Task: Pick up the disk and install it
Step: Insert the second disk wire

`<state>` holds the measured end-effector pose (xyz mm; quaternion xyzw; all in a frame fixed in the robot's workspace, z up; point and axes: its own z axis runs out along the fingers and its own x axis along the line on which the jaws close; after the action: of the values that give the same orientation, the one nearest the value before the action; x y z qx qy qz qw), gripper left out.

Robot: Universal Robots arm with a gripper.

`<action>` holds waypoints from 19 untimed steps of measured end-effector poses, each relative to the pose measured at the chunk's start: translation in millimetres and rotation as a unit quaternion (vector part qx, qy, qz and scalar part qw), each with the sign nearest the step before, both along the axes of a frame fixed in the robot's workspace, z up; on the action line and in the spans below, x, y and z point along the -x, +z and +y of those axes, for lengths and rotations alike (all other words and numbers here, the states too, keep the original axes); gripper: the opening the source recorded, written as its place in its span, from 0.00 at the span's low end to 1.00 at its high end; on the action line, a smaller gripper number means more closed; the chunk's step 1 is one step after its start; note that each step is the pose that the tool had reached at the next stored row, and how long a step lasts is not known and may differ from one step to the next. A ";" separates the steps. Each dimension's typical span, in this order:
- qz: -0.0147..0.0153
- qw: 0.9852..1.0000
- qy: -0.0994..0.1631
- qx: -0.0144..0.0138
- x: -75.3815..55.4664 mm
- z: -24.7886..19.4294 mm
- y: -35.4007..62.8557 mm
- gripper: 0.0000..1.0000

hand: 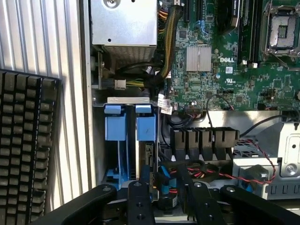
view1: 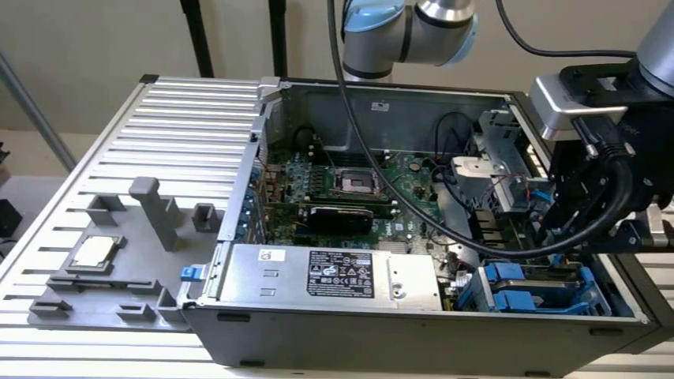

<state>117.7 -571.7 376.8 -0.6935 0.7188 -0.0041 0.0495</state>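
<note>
The disk [hand: 146, 129] stands on edge in the drive bay of the open computer case [view1: 421, 335], with its bright blue carrier end facing the camera. Its grey-green edge runs toward my gripper. A second blue carrier [hand: 115, 127] sits in the slot beside it. In the exterior view both show as blue blocks [view1: 523, 286] at the case's near corner on the exterior view's right. My black gripper [hand: 168, 190] hovers right over the bay. Its fingers stand apart with only cables between them, and one finger [hand: 140, 194] overlaps the disk's near end. Whether it touches the disk I cannot tell.
A silver power supply [view1: 327, 276] with a black-and-white label lies beside the bay. The green motherboard [view1: 358, 189] fills the case floor. Red and black wires [hand: 220, 174] run beneath the gripper. A grey fixture [view1: 100, 272] holding a small silver chip [view1: 95, 251] sits on the ribbed table [view1: 179, 126].
</note>
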 end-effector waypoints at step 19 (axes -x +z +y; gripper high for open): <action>-0.001 1.000 0.000 0.008 8.7 3.5 -9.1 0.16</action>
<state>109.0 -568.2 367.7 -0.6939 0.7186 -0.0108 0.0447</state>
